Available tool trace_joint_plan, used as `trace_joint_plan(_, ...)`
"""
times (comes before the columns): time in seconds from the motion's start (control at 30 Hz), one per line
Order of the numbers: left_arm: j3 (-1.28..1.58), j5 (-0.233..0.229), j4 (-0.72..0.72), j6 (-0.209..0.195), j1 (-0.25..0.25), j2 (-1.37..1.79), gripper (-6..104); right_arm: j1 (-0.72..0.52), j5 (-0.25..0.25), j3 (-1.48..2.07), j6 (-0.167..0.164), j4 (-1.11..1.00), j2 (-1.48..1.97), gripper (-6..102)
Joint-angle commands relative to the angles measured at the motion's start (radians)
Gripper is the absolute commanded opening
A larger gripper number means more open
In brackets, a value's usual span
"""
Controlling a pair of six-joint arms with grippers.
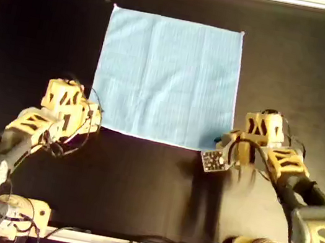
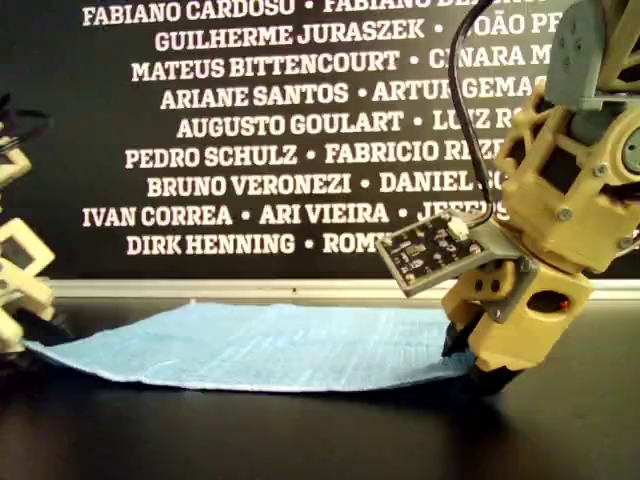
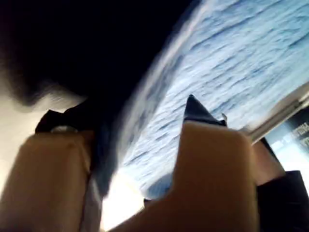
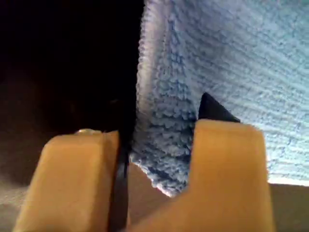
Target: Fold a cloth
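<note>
Cloth (image 1: 167, 78) lies flat on the black table (image 1: 40, 31); my first gripper (image 3: 140, 159) and my second gripper (image 4: 154, 164) straddle its near corners, jaws apart, so next I should pinch and lift both together.

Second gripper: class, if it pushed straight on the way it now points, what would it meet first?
Most likely the cloth. My second gripper has its fingers straddling the cloth's corner, and blue fabric fills the line ahead. Depth is unclear, so contact may already exist.
</note>
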Motion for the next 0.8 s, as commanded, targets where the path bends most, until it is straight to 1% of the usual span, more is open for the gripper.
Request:
trace_joint_plan(0.0, -0.020, -0.012, -0.008, -0.006, -0.015, -0.006, 55, 0.000, 0.006, -0.067, -0.002, -0.005, -0.009, 58)
trace_joint_plan(0.17, -0.018, -0.012, -0.006, -0.011, -0.011, 0.003, 54, 0.000, 0.006, -0.074, -0.002, -0.003, -0.009, 58)
trace_joint_plan(0.23, -0.018, -0.012, -0.006, -0.011, -0.011, 0.009, 49, 0.000, 0.006, -0.072, -0.002, -0.003, -0.003, 56)
trace_joint_plan(0.3, -0.020, -0.012, -0.006, -0.011, -0.011, 0.012, 40, 0.000, 0.006, -0.067, -0.002, -0.003, 0.002, 51)
trace_joint_plan(0.37, -0.021, -0.012, -0.006, -0.011, -0.011, 0.012, 29, -0.005, 0.005, -0.072, -0.002, -0.003, 0.002, 42)
trace_joint_plan(0.4, -0.021, 0.003, -0.008, -0.011, -0.011, 0.014, 22, -0.002, 0.005, -0.074, -0.002, -0.003, 0.003, 36)
trace_joint_plan(0.5, -0.026, 0.006, -0.008, -0.011, -0.021, 0.014, 4, 0.000, 0.005, -0.074, -0.002, -0.003, 0.003, 16)
trace_joint_plan(0.57, -0.035, 0.006, -0.008, -0.012, -0.018, 0.003, -3, -0.002, 0.005, -0.075, -0.002, -0.003, -0.011, 1)
trace_joint_plan(0.6, -0.032, 0.006, -0.006, -0.012, -0.012, -0.003, -3, -0.006, 0.005, -0.074, -0.002, -0.003, -0.011, -4)
trace_joint_plan(0.63, -0.026, 0.006, -0.006, -0.012, -0.011, -0.005, -2, -0.009, 0.005, -0.072, -0.002, -0.003, -0.011, -5)
trace_joint_plan(0.67, -0.023, -0.008, -0.006, -0.012, -0.011, 0.008, -1, -0.009, 0.005, -0.063, -0.002, -0.003, -0.005, -3)
trace_joint_plan(0.7, -0.021, -0.009, -0.006, -0.012, -0.017, 0.014, -1, -0.009, 0.005, -0.055, -0.002, -0.003, 0.000, -1)
trace_joint_plan(0.73, -0.021, -0.005, -0.006, -0.011, -0.018, 0.014, -1, -0.009, 0.005, -0.051, -0.002, -0.003, 0.002, 1)
trace_joint_plan(0.77, -0.021, 0.006, -0.006, 0.000, -0.018, 0.014, -1, -0.002, 0.005, -0.046, -0.002, -0.003, 0.003, 2)
